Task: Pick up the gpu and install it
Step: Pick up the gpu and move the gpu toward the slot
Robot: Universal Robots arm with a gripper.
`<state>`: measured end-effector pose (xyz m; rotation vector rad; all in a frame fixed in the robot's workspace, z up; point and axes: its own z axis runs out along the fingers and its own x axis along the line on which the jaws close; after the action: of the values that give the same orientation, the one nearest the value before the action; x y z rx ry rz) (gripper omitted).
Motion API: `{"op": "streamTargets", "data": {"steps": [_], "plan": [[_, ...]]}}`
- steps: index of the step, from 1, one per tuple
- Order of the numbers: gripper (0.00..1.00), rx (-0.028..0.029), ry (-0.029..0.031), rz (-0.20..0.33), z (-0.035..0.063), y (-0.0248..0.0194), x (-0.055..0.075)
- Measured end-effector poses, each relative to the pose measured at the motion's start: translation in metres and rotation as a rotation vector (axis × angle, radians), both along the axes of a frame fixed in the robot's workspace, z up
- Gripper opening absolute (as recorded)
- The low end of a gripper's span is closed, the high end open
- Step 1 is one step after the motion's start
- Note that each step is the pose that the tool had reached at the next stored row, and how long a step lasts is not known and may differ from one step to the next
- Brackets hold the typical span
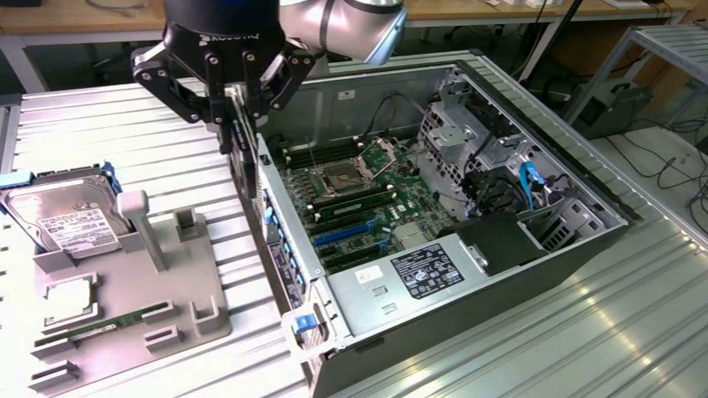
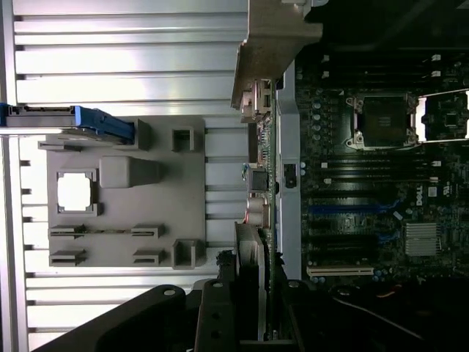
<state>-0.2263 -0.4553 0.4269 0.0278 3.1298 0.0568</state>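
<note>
The fingers (image 1: 271, 87) are closed narrowly on the gpu (image 1: 244, 157) and hold it by its upper edge. The card hangs upright and is seen edge-on, a thin dark strip under the fingers. It is above the rear wall of the open case (image 1: 498, 274), on the exterior view's left side of the case, just beside the motherboard (image 1: 366, 191). I cannot tell if its lower end touches the case. In the wrist view the gpu (image 2: 253, 264) shows its silver bracket and a green edge, running along the rear wall, with the blue slots (image 2: 344, 209) near it. On the worktop (image 1: 553, 348), at the exterior view's left, is a grey holder (image 1: 133, 307) with a hard drive (image 1: 66, 220) and a RAM stick (image 1: 105, 323).
</note>
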Motion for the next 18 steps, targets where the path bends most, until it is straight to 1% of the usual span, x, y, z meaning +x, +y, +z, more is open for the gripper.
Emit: {"op": "streamTargets", "data": {"steps": [4,18], "plan": [[0.27,0.0000,0.0000,0.000,-0.0003,0.0000,0.008],[0.27,0.0000,0.0000,0.000,-0.0012,0.0000,0.029]]}}
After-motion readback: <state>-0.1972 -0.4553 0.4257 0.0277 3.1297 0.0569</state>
